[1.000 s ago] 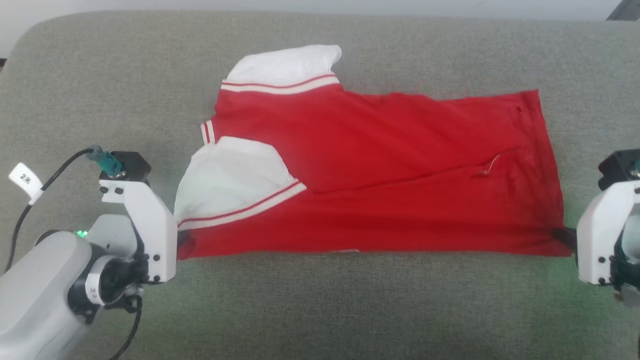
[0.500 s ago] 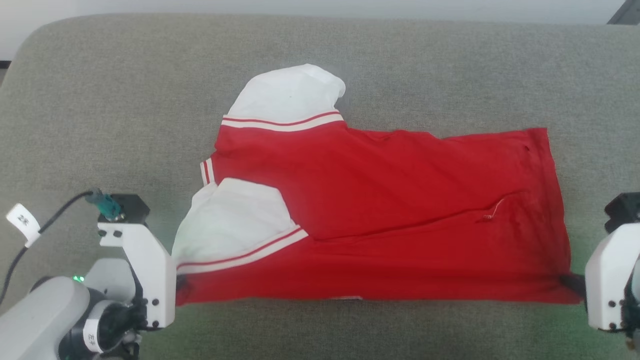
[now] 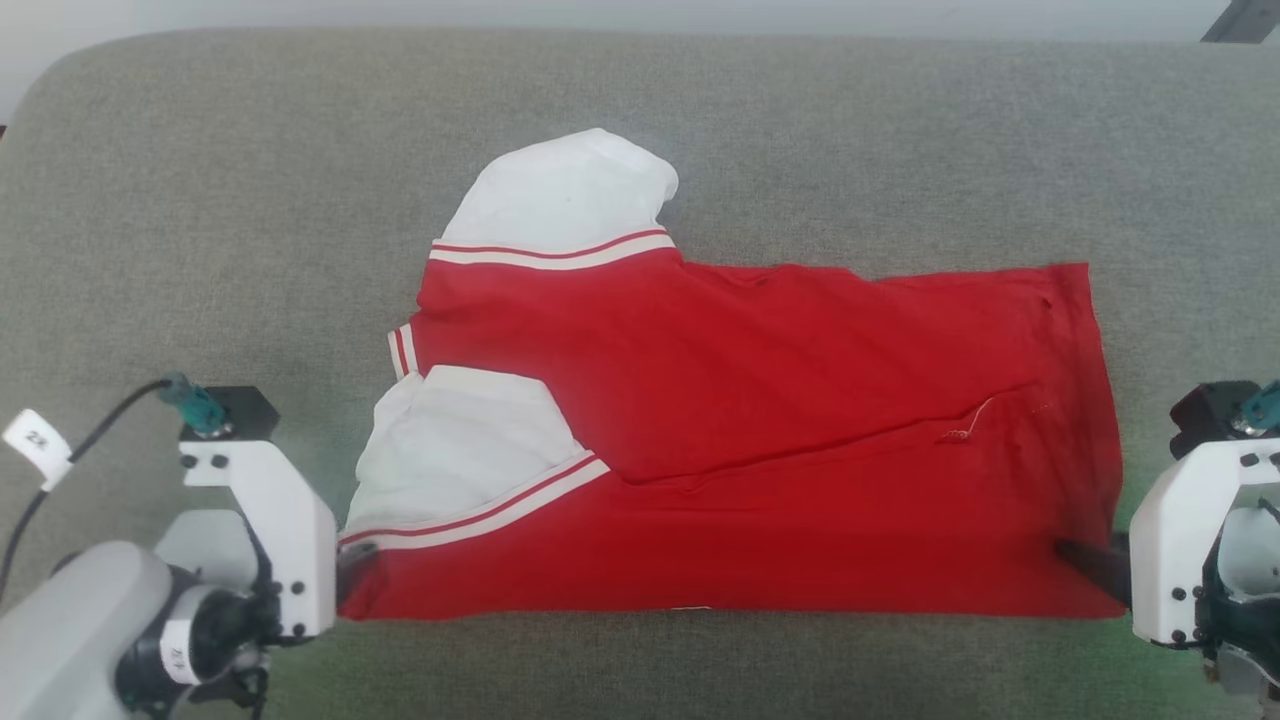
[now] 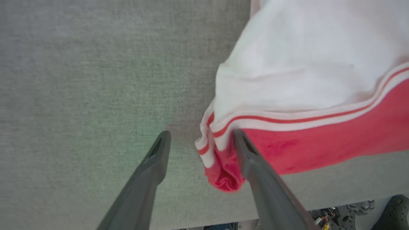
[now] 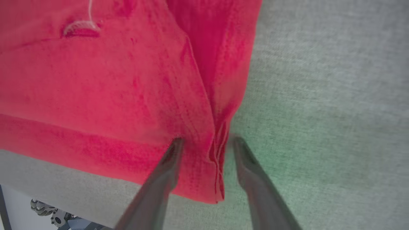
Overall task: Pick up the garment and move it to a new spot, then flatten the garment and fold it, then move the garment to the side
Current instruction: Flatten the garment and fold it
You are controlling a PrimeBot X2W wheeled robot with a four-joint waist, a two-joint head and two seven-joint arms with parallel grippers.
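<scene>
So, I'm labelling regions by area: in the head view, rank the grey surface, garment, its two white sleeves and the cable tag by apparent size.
1. grey surface
2. garment
3. far sleeve and near sleeve, too alike to rank
4. cable tag

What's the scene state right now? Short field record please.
surface: grey fabric surface
garment: red jersey shirt, folded lengthwise, lying flat
sleeve end: white sleeves toward the robot's left
left gripper: open, near-left shirt corner between its fingers
right gripper: open, near-right hem corner between its fingers
lifted: nothing, shirt rests on the surface
</scene>
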